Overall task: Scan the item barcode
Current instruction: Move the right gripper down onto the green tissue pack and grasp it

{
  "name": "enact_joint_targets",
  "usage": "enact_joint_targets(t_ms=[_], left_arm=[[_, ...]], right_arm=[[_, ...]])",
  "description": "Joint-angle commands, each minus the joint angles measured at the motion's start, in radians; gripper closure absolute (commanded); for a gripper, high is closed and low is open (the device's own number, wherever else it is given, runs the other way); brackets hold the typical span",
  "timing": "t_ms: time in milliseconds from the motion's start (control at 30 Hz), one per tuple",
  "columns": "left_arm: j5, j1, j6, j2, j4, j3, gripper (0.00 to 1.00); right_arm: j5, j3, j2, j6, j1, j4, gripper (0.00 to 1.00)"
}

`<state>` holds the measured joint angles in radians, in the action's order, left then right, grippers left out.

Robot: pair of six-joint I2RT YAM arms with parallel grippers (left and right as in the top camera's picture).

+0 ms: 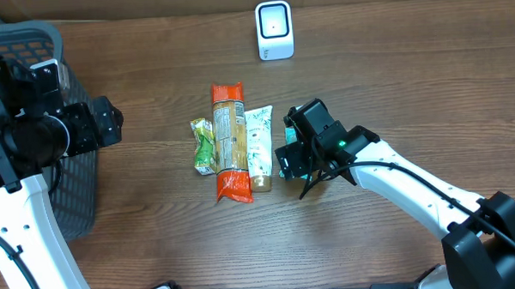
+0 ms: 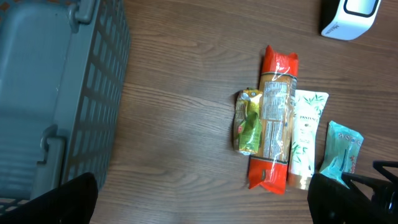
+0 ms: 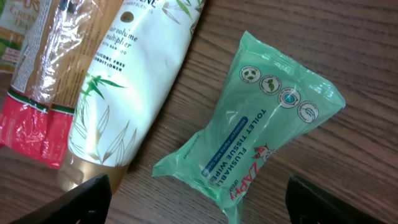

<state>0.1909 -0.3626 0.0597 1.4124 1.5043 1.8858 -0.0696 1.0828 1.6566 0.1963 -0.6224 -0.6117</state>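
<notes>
A mint-green pack of flushable wipes (image 3: 255,124) lies flat on the wooden table, at the right end of the row of items (image 2: 341,146). My right gripper (image 3: 202,208) hangs just above it, open, with one dark fingertip (image 3: 87,198) on each side of the pack's near end and neither touching it. From overhead the right gripper (image 1: 294,156) covers most of the pack. No barcode shows on the face turned up. The white scanner (image 1: 275,30) stands at the table's far edge. My left gripper (image 2: 202,208) is open and holds nothing, over bare wood beside the basket.
Left of the wipes lie a white bamboo-print tube (image 1: 259,146), a long orange pasta pack (image 1: 229,141) and a small green packet (image 1: 204,146), side by side. A grey slatted basket (image 1: 74,181) fills the table's left edge.
</notes>
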Motion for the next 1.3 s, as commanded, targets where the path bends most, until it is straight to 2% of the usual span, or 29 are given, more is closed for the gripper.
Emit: enact_joint_targets(t_ms=[0,133,467,933,1100,1267], left_arm=[[0.012,-0.003,0.019,0.006,0.0,0.006,0.0],[0.012,-0.003,0.019,0.006,0.0,0.006,0.0],[0.012,-0.003,0.019,0.006,0.0,0.006,0.01],[0.012,-0.003,0.019,0.006,0.0,0.006,0.01],[0.012,-0.003,0.019,0.006,0.0,0.006,0.0],[0.012,-0.003,0.019,0.006,0.0,0.006,0.0]], right_arm=[[0.017,0.013,-0.005,-0.041,0.0,-0.003,0.09],[0.018,-0.02,-0.005,-0.049,0.0,-0.02,0.03],[0.026,-0.043,-0.004,-0.043,0.002,-0.033,0.02],[0.031,-0.042,0.074,0.117,0.13,-0.087,0.02],[-0.101,-0.042,0.074,0.112,0.224,-0.085,0.02],[-0.308,-0.026,0.074,-0.013,0.274,-0.051,0.02]])
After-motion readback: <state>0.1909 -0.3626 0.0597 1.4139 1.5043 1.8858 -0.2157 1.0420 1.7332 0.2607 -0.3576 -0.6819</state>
